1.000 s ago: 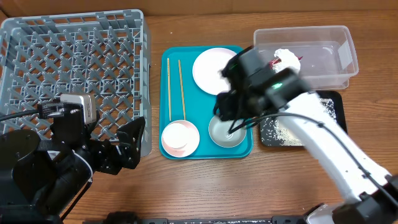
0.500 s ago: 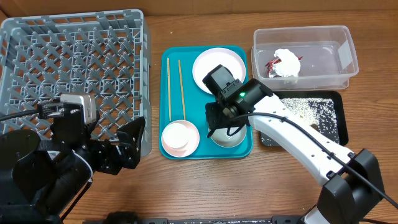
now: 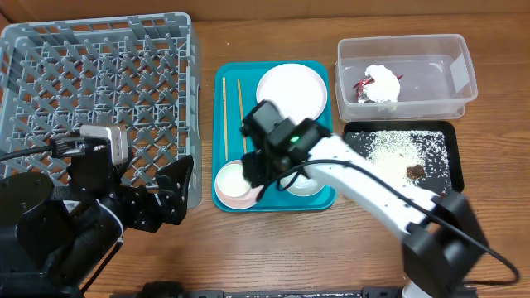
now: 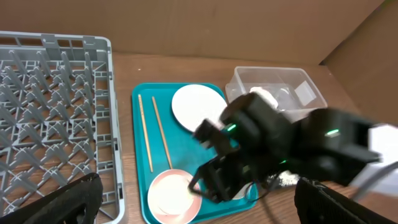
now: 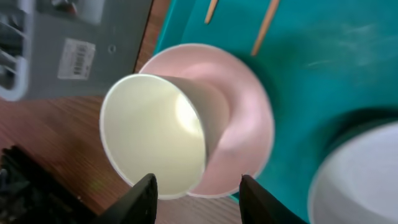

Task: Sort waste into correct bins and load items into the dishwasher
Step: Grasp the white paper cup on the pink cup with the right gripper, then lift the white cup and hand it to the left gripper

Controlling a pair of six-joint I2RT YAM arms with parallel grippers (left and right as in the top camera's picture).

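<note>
My right gripper (image 5: 199, 200) hangs over the near-left corner of the teal tray (image 3: 220, 99), fingers spread and empty, beside the rim of the white cup (image 5: 152, 134) that sits in the small pink dish (image 5: 239, 118). The cup looks loose to me, so an off-centre close could tip it or shove the dish into the grey-green bowl (image 5: 364, 180) beside it. Overhead, the arm covers only the right edge of the cup; both wrist cameras show the cup too. The left gripper (image 4: 199, 208) sits left of the tray, fingers apart, holding nothing.
</note>
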